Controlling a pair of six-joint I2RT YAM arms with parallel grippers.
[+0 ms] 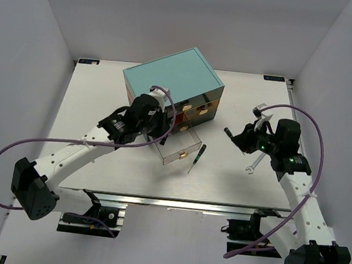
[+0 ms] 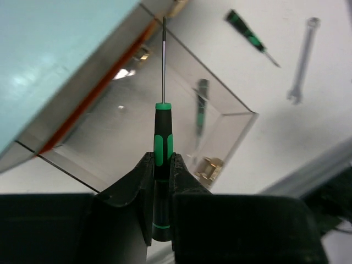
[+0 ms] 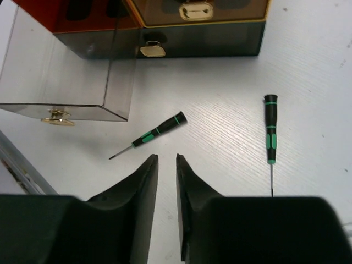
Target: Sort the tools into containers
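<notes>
At the left of the top view, the left gripper (image 2: 160, 165) is seen closed on screwdriver 1 (image 2: 163, 126). The black-and-green handle is clamped between the 2 fingers. The thin shaft points up the frame, across the open drawer (image 1: 180, 150) and toward the lower edge of the chest (image 1: 172, 75). Whether the tip sits inside the drawer walls cannot be told.

The teal-topped chest is set at an angle in the upper centre of the table (image 1: 105, 87). Its closed drawers (image 1: 200, 109) face the lower right. The clear-walled open drawer is pulled out toward the bottom of the frame, its small knob at the front.

Just right of that drawer, screwdriver 2 (image 1: 196, 157) is laid flat on the table, touching nothing. In the right wrist view, screwdriver 3 (image 3: 270, 137) is seen at the right of the frame. It is also flat on the table, with its handle toward the chest and its tip toward the camera.

The right gripper (image 3: 166, 165) is held above the table, aimed at the chest. Its jaws are parted by a narrow gap and nothing is held between them. The wrench (image 1: 254, 165) is laid on the table at centre right, just below that gripper in the top view.
</notes>
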